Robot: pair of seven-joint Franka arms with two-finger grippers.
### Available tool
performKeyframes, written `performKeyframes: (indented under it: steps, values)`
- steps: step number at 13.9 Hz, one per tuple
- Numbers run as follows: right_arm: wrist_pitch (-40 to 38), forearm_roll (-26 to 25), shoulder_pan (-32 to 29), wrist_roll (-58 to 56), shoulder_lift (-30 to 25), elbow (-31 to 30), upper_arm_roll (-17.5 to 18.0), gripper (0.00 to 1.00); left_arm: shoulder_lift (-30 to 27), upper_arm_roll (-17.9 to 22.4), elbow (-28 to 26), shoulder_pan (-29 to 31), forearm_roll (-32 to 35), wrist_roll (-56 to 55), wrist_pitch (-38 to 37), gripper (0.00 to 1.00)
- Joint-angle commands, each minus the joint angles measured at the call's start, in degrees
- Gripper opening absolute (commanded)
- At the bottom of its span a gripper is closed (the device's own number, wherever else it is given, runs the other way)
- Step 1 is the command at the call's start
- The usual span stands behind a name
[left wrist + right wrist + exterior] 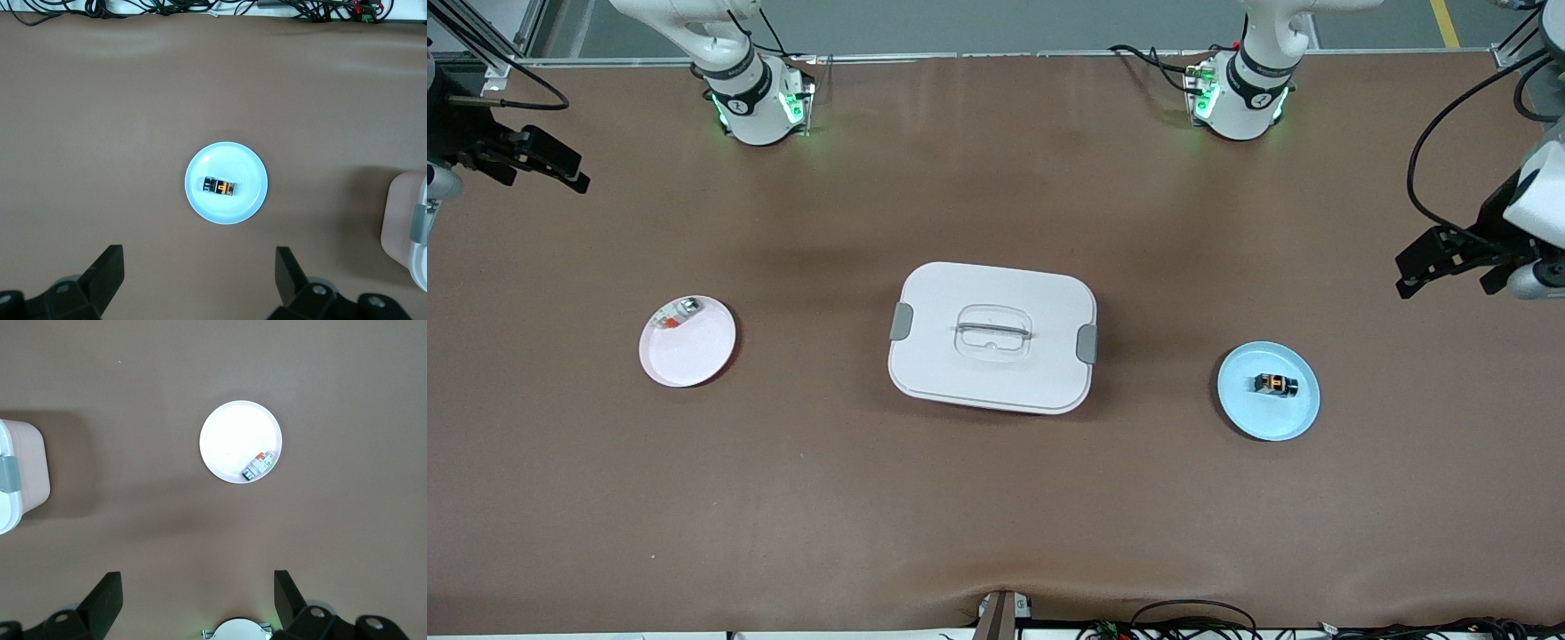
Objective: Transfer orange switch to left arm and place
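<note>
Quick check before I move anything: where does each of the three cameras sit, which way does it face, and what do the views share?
Front view: high across the table, facing both arm bases; shows the box mid-table, left gripper and right gripper raised at the table ends, both open.
Left wrist view: looks straight down on the orange switch on the blue plate; its own fingers show.
Right wrist view: looks down on the white plate with a small silvery part; own fingers show.
Shared: both wrist views catch the box's edge.

Matt brown table cover (996, 498); smooth white plastic box (992, 338)
</note>
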Motion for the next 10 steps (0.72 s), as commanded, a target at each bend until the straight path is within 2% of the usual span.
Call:
performKeyframes:
  steps: [1, 5, 10]
  values:
    - [0.0, -0.6, -0.1, -0.7, -0.8, -0.1, -0.2, 1.0, -2.4, 0.6, -2.2, -0.4, -1.2, 0.4, -0.7, 1.0]
    - [0.7, -1.9, -0.1, -3.5, -0.6, 0.3, -0.2, 1.0, -2.5, 0.6, -2.0, -0.4, -1.2, 1.2, -5.6, 1.0]
    - [1.2, -1.9, -0.1, -3.9, -0.6, 0.3, -0.2, 1.0, -4.0, 0.3, -0.9, -0.5, -1.2, 0.2, -6.6, 1.0]
